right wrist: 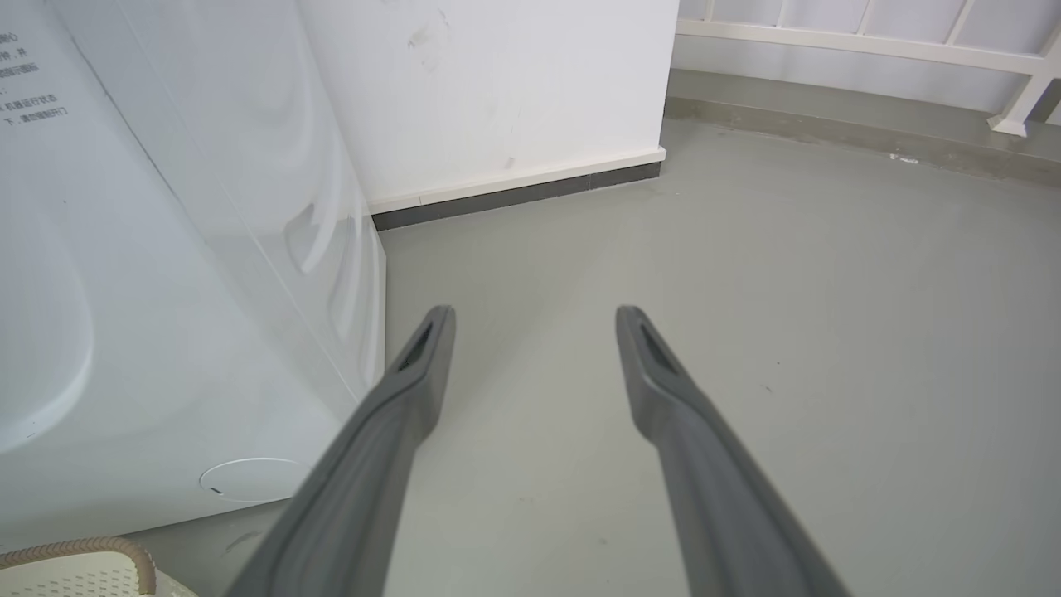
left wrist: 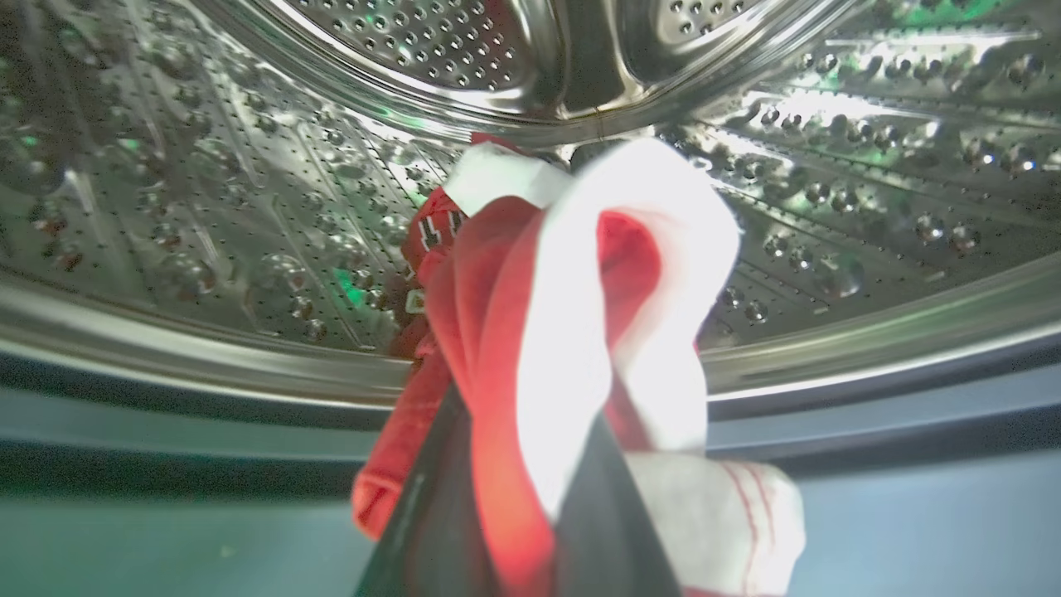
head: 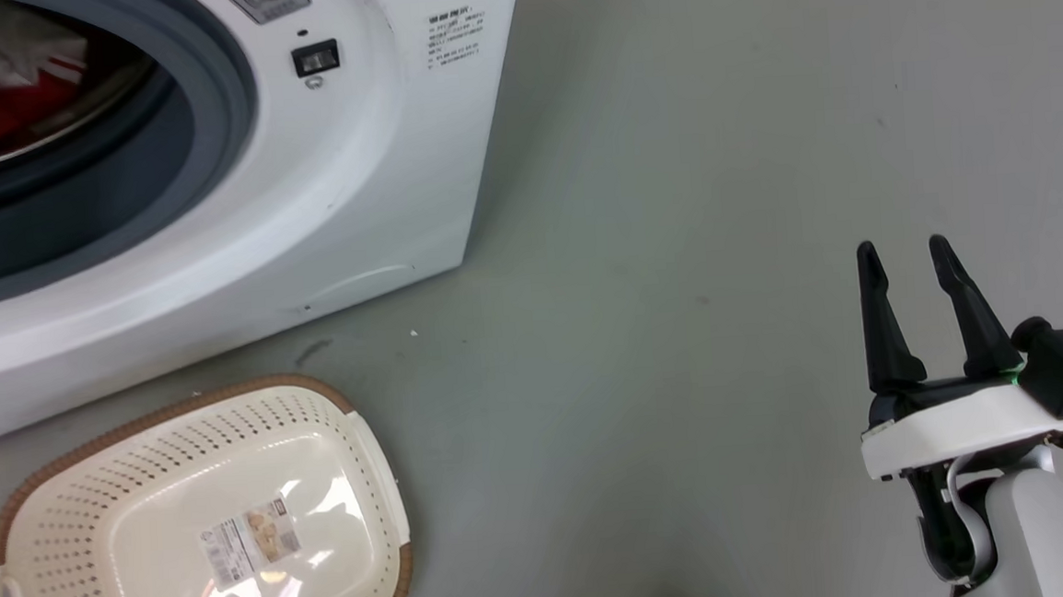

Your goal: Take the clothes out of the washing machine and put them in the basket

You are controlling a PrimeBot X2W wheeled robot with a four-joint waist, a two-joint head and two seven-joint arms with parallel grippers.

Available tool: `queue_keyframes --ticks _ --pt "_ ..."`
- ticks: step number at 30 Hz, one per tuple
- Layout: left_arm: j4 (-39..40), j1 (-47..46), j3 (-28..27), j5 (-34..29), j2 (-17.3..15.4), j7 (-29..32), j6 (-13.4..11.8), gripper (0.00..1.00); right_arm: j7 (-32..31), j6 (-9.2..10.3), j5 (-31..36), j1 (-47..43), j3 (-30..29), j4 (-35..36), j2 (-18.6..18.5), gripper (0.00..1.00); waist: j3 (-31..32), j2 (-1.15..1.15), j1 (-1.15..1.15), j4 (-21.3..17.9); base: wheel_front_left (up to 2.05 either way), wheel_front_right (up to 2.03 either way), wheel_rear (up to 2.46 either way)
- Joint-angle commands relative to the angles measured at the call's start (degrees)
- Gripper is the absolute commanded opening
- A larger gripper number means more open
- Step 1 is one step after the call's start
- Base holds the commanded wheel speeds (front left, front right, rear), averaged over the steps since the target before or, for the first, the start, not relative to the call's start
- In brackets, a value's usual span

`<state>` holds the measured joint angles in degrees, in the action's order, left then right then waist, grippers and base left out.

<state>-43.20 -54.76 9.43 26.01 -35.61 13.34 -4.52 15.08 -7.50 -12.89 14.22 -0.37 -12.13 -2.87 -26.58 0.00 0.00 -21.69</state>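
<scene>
Left hand (left wrist: 530, 431) is shut tight on a red and white cloth (left wrist: 580, 274), low in the middle of the left wrist view. The cloth is pinched between its two dark fingers (left wrist: 423, 514) and folds over them. Behind the cloth is the shiny drum (left wrist: 249, 207) with lots of little holes. The cloth lies across the drum's front edge and over the grey rubber ring (left wrist: 166, 448).

In the head view the washing machine (head: 375, 160) is big and white and sits in the upper left of the frame. Some of the red and white cloth shows in its round opening, at the far upper left.

The basket (head: 136, 470) sits on the floor (head: 672, 188) near the front of the machine, in the lower left of the frame. It has a brown rim (head: 160, 409) and a label sticker (head: 249, 540) on its bottom. No clothes are in it.

The right hand (head: 902, 246) is in the lower right, well apart from the basket. Its two fingers are spread wide and hold nothing. A white wall (right wrist: 497, 83) stands past the machine's side in the right wrist view.
</scene>
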Motion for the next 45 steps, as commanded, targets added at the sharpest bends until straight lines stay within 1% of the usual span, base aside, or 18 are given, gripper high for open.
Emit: queue_keyframes --ticks 1,9,10,14,19,23,29,34,38,40,45 --pt "-0.2 0.8 -0.2 0.1 0.4 -1.4 0.3 0.00 0.1 0.02 0.4 -0.6 -0.3 -0.2 0.0 1.00 1.6 0.00 0.00 0.8 0.00 0.00 0.00" --pt "-4.3 7.4 -0.9 1.5 5.1 -18.1 2.1 0.00 0.1 0.02 2.8 -3.7 -2.5 -0.5 0.0 1.00 9.9 0.00 0.00 3.5 0.00 0.00 0.00" --pt "-4.7 9.6 -0.6 1.6 6.8 -23.0 2.4 0.00 0.1 0.02 4.0 -5.1 -3.3 -0.6 0.0 1.00 12.9 0.00 0.00 4.8 0.00 0.00 0.00" --pt "-3.7 12.6 -0.4 1.7 8.8 -26.7 2.8 0.00 0.0 0.02 5.3 -6.7 -4.2 -0.5 0.0 1.00 16.4 0.00 0.00 6.4 0.00 0.00 0.00" --pt "0.6 18.1 -0.9 1.5 10.8 -28.3 2.7 0.00 -1.3 0.02 6.6 -8.9 -5.2 0.7 0.0 1.00 19.8 0.00 0.00 7.9 0.00 0.00 0.00" --pt "6.8 24.3 -1.6 1.4 12.4 -28.6 2.1 0.00 -2.5 0.02 6.8 -10.5 -5.9 2.4 0.0 1.00 21.2 0.00 0.00 8.8 0.00 0.00 0.00" --pt "16.9 36.5 -2.3 1.1 15.7 -28.6 1.0 0.00 -4.3 0.02 6.8 -12.8 -6.6 4.8 0.0 1.00 22.3 0.00 0.00 10.0 0.00 0.00 0.00" --pt "21.4 46.8 -0.9 1.0 18.4 -28.6 -0.4 0.00 -5.7 0.02 7.3 -13.8 -6.8 6.5 0.0 1.00 23.1 0.00 0.00 10.8 0.00 0.00 0.00" --pt "21.9 53.0 0.8 1.8 20.2 -27.5 -0.7 0.00 -6.4 0.02 7.3 -14.1 -6.7 8.0 0.0 1.00 22.4 0.00 0.00 11.6 0.00 0.00 0.00" --pt "20.9 55.1 1.5 2.3 21.3 -27.0 -0.7 0.00 -6.7 0.02 7.2 -14.1 -6.7 8.7 0.0 1.00 21.7 0.00 0.00 11.8 0.00 0.00 0.00" --pt "16.7 55.1 3.2 2.6 23.3 -26.3 -0.3 0.00 -6.9 0.02 6.6 -12.4 -6.1 10.3 0.0 1.00 17.7 0.00 0.00 12.3 0.00 0.00 0.00"
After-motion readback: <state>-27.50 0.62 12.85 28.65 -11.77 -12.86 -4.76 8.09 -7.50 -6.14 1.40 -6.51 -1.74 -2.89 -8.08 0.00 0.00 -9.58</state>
